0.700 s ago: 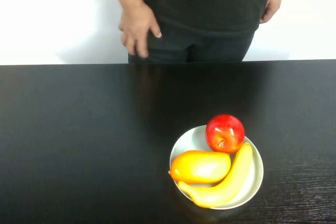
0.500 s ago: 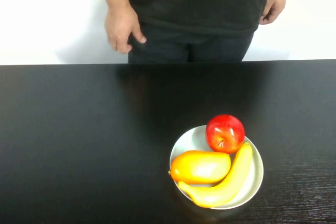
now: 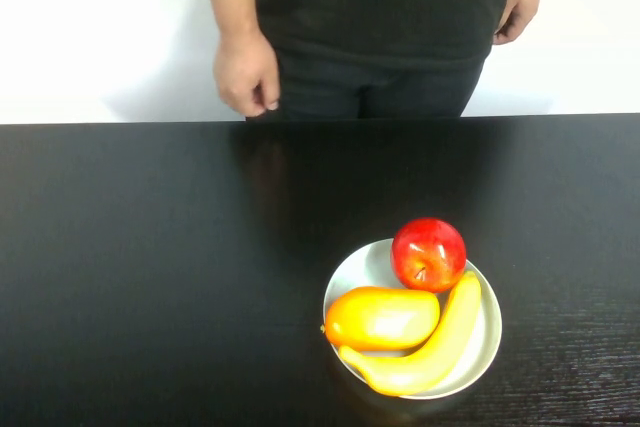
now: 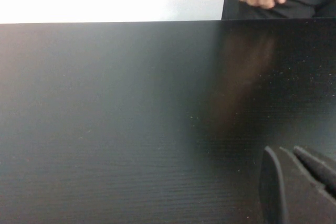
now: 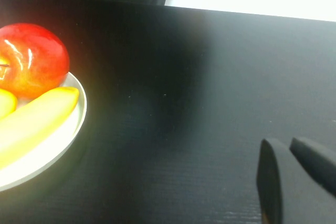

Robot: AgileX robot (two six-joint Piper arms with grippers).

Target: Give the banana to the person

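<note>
Left gripper: low over bare black table, left side; only dark finger tips show, shut and empty. Right gripper: over bare table right of the white plate, apart from it; shut and empty.

Banana lies along the plate's near-right rim, touching mango, red apple at its far end. Person stands at far edge, hands down.
</note>
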